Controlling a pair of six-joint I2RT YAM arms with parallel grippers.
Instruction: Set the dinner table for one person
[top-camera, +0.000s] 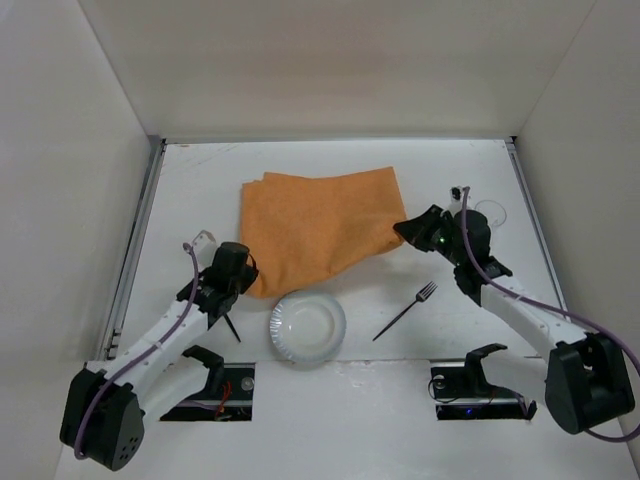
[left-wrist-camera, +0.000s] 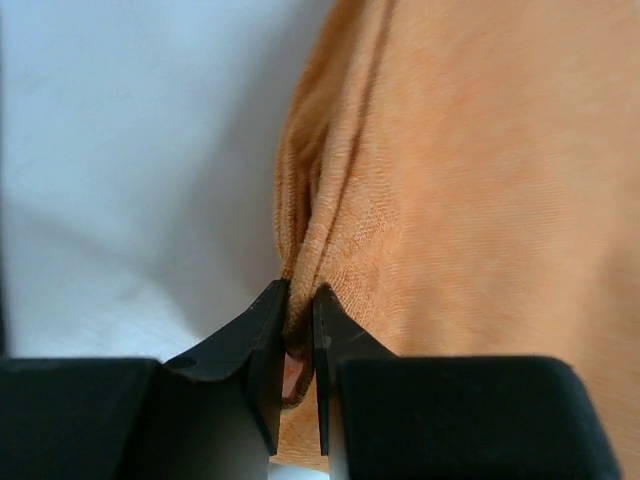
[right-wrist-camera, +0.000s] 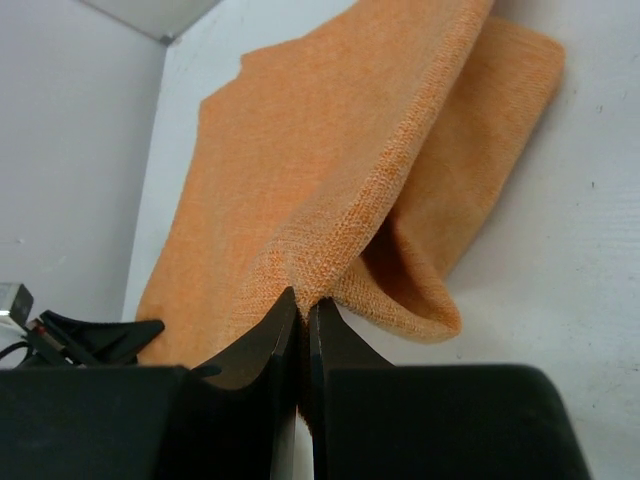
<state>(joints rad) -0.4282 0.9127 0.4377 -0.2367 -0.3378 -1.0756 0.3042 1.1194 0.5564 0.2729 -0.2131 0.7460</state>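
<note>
The white surface (top-camera: 200, 190) is seen flat between the white walls. It is rigid and smooth, so nothing on it is to be gripped, and cloth is judged likely to slide across it. The orange placemat (top-camera: 320, 225) is spread on its far middle, rumpled and partly folded; being soft and limp, it is best taken at its edges. The left pincer (left-wrist-camera: 300, 320) is clamped on a bunched fold at the near-left corner, and the right pincer (right-wrist-camera: 303, 310) is clamped on the right edge. Nearer the arms, a plate (top-camera: 307, 327) and a fork (top-camera: 405, 310) are laid; what may be a clear glass (top-camera: 490, 212) is faintly made out.
</note>
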